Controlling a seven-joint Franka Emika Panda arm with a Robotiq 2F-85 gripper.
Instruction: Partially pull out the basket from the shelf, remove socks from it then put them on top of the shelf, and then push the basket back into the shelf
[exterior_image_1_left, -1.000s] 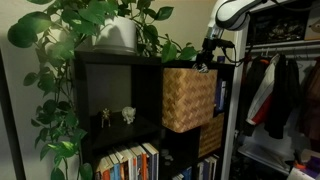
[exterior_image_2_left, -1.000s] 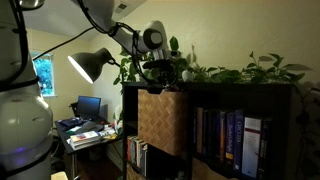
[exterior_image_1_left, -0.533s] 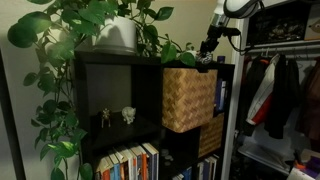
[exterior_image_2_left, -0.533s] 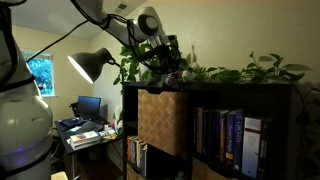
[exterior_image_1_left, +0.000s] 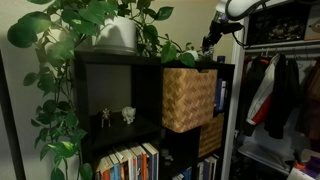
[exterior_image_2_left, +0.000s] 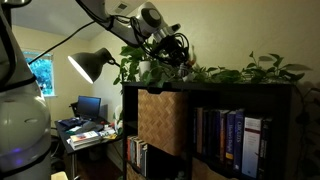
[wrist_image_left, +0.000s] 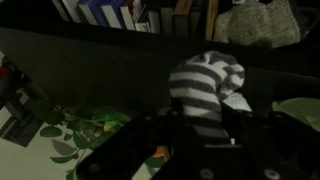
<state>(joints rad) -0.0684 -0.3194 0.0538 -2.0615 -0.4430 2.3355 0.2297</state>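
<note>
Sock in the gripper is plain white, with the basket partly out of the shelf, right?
Not plain: the wrist view shows the sock in the gripper is striped. The basket is partly out of the shelf.

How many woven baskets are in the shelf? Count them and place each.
2. A large basket juts from the top row of the shelf; a second basket sits just below it. Others may be hidden.

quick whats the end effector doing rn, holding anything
End effector: closed, holding a striped sock.
</note>
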